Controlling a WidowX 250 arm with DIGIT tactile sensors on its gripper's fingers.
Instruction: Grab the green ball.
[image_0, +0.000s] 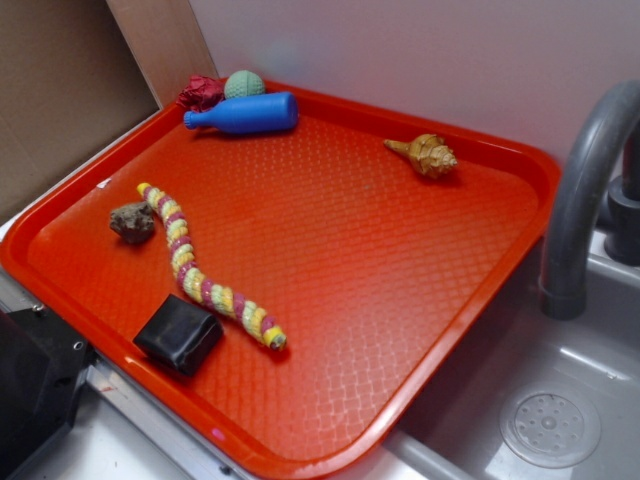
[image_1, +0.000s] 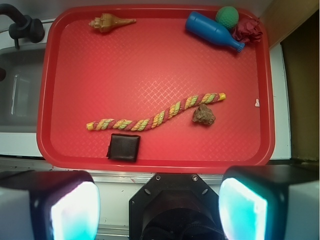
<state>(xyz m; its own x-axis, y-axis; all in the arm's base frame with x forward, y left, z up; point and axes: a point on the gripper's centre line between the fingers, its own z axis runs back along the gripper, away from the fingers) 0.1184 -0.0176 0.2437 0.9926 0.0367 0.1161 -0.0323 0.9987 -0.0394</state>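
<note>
The green ball (image_0: 244, 84) (image_1: 227, 17) rests in the far corner of the red tray (image_0: 440, 350) (image_1: 155, 161), wedged between the blue bottle (image_0: 243, 113) (image_1: 213, 31) and a dark red crumpled lump (image_0: 202, 93) (image_1: 247, 29). My gripper (image_1: 159, 210) hangs high above the tray's near edge, far from the ball. Its two pale pads (image_1: 75, 212) stand wide apart with nothing between them. The gripper does not show in the exterior view.
On the tray lie a striped rope (image_0: 205, 275) (image_1: 155, 117), a brown rock (image_0: 132, 222) (image_1: 204, 115), a black block (image_0: 180, 334) (image_1: 124, 147) and a tan seashell (image_0: 428, 155) (image_1: 107, 22). A sink with a grey faucet (image_0: 585, 190) borders the tray.
</note>
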